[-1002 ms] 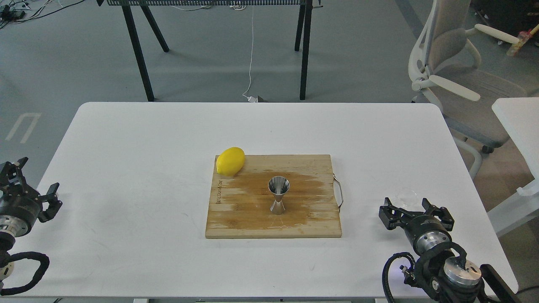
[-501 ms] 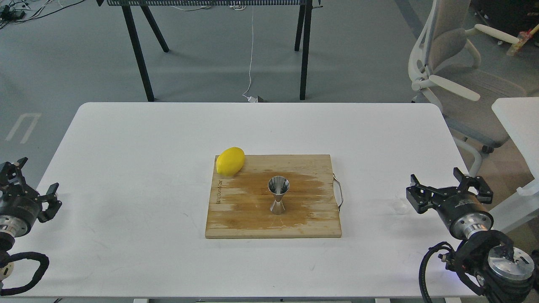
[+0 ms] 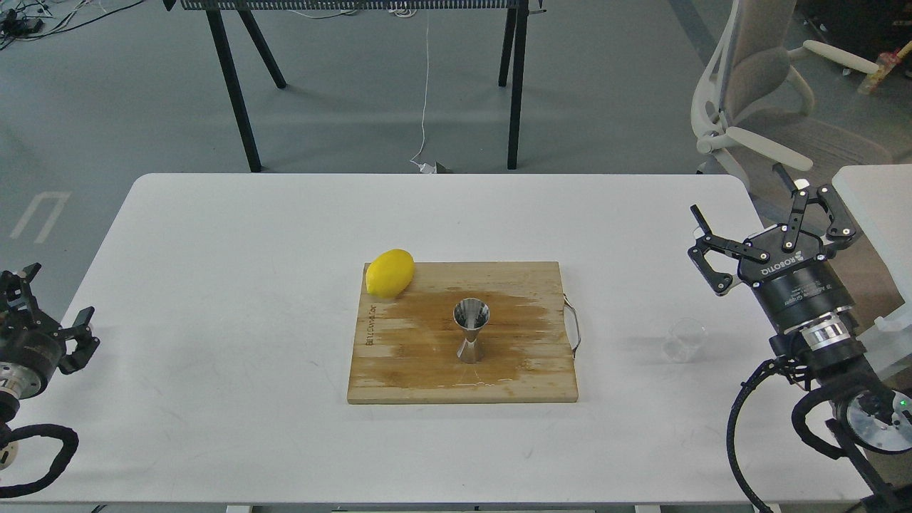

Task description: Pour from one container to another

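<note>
Head view is showing a white table (image 3: 235, 299) on which a rectangular wooden cutting board (image 3: 527, 377) is lying near the middle. The shiny stainless-steel hourglass-shaped jigger (image 3: 471, 330) is standing upright on this board, inside a darker wet-looking stain, and a yellow oval lemon (image 3: 390, 272) is resting on the far left corner of the board. The small clear transparent glass cup (image 3: 685, 340) is standing upright on the table, to the right of the board and well apart from the jigger.

The right gripper (image 3: 769, 214) is being held up above the right edge of the table, behind the cup and not touching it; its two fingers are spread wide apart and nothing is between them. The left gripper (image 3: 44, 303) is being kept low at the left edge of the table, with its fingers also apart and nothing in them.

Neither container is being held or tilted. Whether any liquid is inside the cup or the jigger cannot be told. Whether the pouring is already finished or not yet started cannot be decided from this moment alone.
</note>
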`<state>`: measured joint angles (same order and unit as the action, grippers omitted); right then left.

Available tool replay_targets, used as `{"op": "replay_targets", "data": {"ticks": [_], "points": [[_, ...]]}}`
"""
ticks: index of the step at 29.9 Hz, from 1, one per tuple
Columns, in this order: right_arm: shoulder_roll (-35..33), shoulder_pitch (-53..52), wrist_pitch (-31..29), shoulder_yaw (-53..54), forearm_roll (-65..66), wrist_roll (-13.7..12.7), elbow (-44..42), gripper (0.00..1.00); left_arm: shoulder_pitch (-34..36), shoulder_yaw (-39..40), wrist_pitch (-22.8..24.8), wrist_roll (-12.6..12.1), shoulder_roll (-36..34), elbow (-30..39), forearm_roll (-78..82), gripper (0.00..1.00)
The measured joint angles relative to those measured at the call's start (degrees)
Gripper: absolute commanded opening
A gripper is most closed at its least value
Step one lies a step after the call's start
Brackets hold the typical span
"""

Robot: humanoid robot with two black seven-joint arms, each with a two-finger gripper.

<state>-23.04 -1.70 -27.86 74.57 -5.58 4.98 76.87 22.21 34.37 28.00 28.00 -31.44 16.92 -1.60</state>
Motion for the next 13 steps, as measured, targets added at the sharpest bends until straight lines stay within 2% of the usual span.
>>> {"op": "replay_targets", "data": {"ticks": [13], "points": [[2.03, 2.21, -0.14, 1.94, -2.24, 1.18, -3.85, 0.98, 0.86, 0.42, 0.0, 0.0, -0.17, 0.15, -0.38, 1.0]]}}
